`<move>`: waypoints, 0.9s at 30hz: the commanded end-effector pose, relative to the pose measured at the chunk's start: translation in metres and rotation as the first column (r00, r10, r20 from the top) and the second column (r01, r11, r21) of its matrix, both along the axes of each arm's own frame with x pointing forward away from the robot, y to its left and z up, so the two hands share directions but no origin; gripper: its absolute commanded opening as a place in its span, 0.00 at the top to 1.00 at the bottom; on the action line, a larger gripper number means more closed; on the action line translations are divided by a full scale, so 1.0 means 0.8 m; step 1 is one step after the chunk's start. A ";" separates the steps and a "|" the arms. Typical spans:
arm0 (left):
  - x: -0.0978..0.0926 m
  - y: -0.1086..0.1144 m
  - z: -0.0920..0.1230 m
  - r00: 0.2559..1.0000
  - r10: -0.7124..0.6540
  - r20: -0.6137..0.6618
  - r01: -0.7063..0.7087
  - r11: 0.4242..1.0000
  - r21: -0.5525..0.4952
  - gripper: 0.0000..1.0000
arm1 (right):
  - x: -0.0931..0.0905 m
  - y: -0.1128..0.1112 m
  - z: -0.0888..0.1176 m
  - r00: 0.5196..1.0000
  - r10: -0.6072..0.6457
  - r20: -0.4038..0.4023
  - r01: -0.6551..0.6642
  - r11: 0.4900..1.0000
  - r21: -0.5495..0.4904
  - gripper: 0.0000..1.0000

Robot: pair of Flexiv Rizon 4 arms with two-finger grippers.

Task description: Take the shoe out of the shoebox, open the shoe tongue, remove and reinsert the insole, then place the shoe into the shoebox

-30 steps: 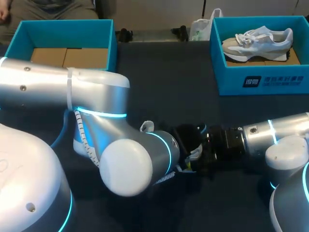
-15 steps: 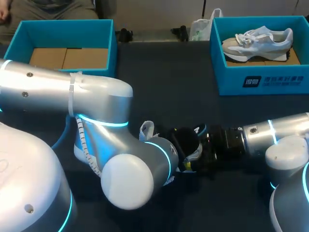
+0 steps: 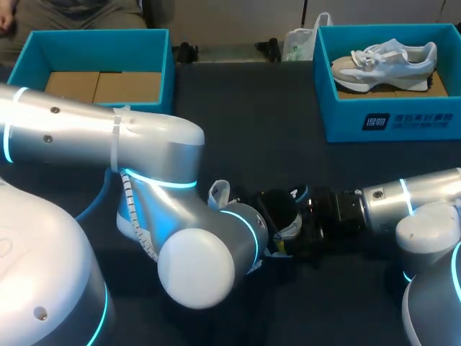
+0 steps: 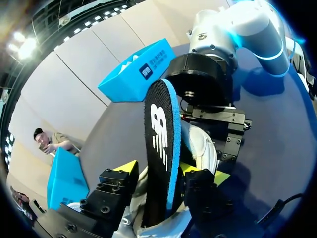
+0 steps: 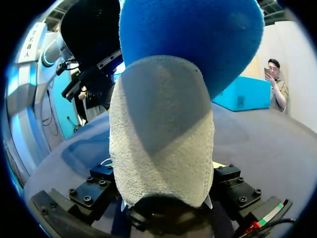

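Since the earlier frames the left arm (image 3: 144, 144) has swung a little toward the right arm (image 3: 403, 198), its elbow sliding nearer the table's front. The right arm, both boxes and the second shoe have stayed put.

From the head view, the two arms meet low over the dark table (image 3: 252, 122), in front of its middle. The left arm's elbow hides most of what lies between them, and white bits of the shoe (image 3: 218, 193) and some of the insole's blue rim show there. The left box (image 3: 94, 43) stands at the far left with bare cardboard inside. The right box (image 3: 389, 119) stands at the far right with the second shoe (image 3: 385, 61) in it.

From the left wrist view, the left gripper (image 4: 161, 171) is clenched on the insole (image 4: 158, 134), with a yellow tip on either side. The insole stands upright, black-faced with a blue rim, rising out of the white shoe. Just ahead, the right arm's black end sits at the shoe's far side.

From the right wrist view, the right gripper (image 5: 163, 186) grasps the shoe, whose pale, rough fabric fills the gap between its fingers. The insole's blue underside rises above the shoe. Beyond them is the left arm's black end.
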State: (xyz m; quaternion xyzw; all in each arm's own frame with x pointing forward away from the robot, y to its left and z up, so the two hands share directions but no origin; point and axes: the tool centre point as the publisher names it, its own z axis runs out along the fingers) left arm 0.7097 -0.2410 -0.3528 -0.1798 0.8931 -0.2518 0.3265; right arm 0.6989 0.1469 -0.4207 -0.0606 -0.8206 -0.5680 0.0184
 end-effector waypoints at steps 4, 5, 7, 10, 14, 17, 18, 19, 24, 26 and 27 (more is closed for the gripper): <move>-0.002 0.006 -0.005 1.000 -0.016 0.005 0.016 1.000 -0.013 0.56 | -0.001 0.001 0.001 1.000 -0.001 -0.001 0.001 1.000 -0.004 1.00; -0.001 0.006 -0.006 1.000 -0.017 0.005 0.017 1.000 -0.012 0.56 | -0.001 0.001 0.001 1.000 -0.001 -0.001 0.001 1.000 -0.004 1.00; -0.001 0.006 -0.006 1.000 -0.022 0.006 0.022 1.000 -0.012 0.59 | -0.001 0.001 0.001 1.000 -0.001 -0.001 0.001 1.000 -0.004 1.00; -0.002 0.007 -0.006 0.999 -0.031 0.006 0.031 0.999 -0.017 0.71 | -0.001 0.001 0.001 1.000 -0.001 -0.001 0.001 1.000 -0.004 1.00; -0.002 0.006 -0.005 0.999 -0.039 0.005 0.039 0.999 -0.020 1.00 | -0.001 0.001 0.001 1.000 -0.001 -0.001 0.001 1.000 -0.004 1.00; 0.001 0.003 -0.001 0.998 -0.044 -0.033 0.043 0.999 -0.031 1.00 | -0.001 0.001 0.001 1.000 -0.001 -0.001 0.001 1.000 -0.004 1.00; 0.002 0.002 0.001 0.998 -0.044 -0.043 0.042 0.998 -0.036 1.00 | -0.001 0.001 0.001 1.000 -0.001 -0.001 0.001 1.000 -0.004 1.00; 0.003 0.001 0.003 0.997 -0.047 -0.059 0.044 0.998 -0.043 1.00 | -0.001 0.001 0.001 1.000 -0.001 -0.001 0.001 1.000 -0.004 1.00; 0.006 -0.003 0.020 0.984 -0.068 -0.165 0.056 0.995 -0.078 1.00 | -0.001 0.001 0.001 1.000 -0.001 -0.001 0.001 1.000 -0.004 1.00; 0.007 -0.005 0.027 0.972 -0.083 -0.219 0.065 0.994 -0.091 1.00 | -0.001 0.001 0.001 1.000 -0.001 -0.001 0.001 1.000 -0.004 1.00; 0.007 -0.006 0.031 0.966 -0.089 -0.244 0.067 0.993 -0.098 1.00 | -0.001 0.001 0.001 1.000 -0.001 -0.001 0.001 1.000 -0.004 1.00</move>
